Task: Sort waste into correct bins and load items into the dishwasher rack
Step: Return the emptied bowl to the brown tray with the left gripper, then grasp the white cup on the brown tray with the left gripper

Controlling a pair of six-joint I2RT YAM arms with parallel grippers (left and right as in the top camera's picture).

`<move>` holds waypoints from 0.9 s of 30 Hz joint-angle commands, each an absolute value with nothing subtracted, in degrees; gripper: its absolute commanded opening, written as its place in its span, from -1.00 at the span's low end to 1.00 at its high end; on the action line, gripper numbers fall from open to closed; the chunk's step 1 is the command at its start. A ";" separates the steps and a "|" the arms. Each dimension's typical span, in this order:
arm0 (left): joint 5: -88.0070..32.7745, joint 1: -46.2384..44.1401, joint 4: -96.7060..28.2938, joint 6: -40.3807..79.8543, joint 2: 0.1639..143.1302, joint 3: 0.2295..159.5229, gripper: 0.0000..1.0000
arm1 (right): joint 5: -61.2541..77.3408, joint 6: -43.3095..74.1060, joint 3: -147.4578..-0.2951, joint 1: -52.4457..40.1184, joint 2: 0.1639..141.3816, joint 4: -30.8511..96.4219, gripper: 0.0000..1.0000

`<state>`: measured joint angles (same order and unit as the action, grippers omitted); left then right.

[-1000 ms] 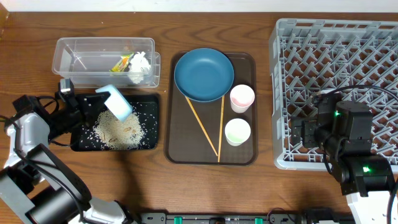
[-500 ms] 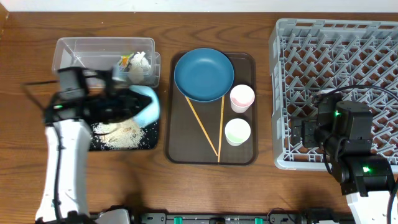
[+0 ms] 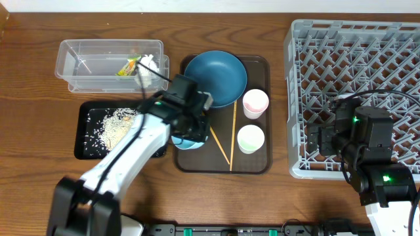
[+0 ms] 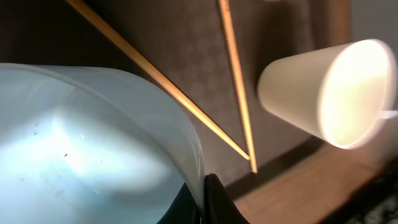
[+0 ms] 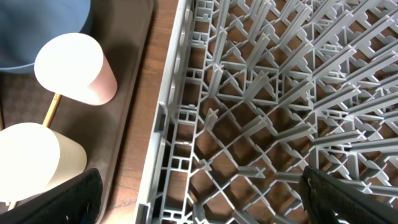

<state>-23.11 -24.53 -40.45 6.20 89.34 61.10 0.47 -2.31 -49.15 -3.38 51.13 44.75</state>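
Note:
My left gripper is shut on the rim of the white bowl with pale blue inside, over the left part of the brown tray. In the left wrist view my fingers pinch the bowl's rim, with the two chopsticks and the white cup beyond. The dark blue plate, pinkish cup, white cup and chopsticks are on the brown tray. Rice lies in the black tray. The wrapper and tissue lie in the clear tub. My right gripper is open over the rack's left edge.
The brown serving tray sits between the bins and the rack. In the right wrist view the rack's lattice fills the right side, with the pinkish cup and white cup to the left. The right arm hangs over the rack's front left corner.
My left arm has swung right with the bowl, from above the black tray to over the brown tray's left side. The right arm has not moved.

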 commanded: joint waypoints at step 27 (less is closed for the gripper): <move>-20.29 -29.23 -37.08 6.76 89.08 68.99 0.17 | 0.89 -2.22 -50.37 -2.26 50.89 44.75 0.99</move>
<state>-20.60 -28.99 -37.60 6.85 90.56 67.59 0.47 -2.31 -49.15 -3.38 51.13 44.77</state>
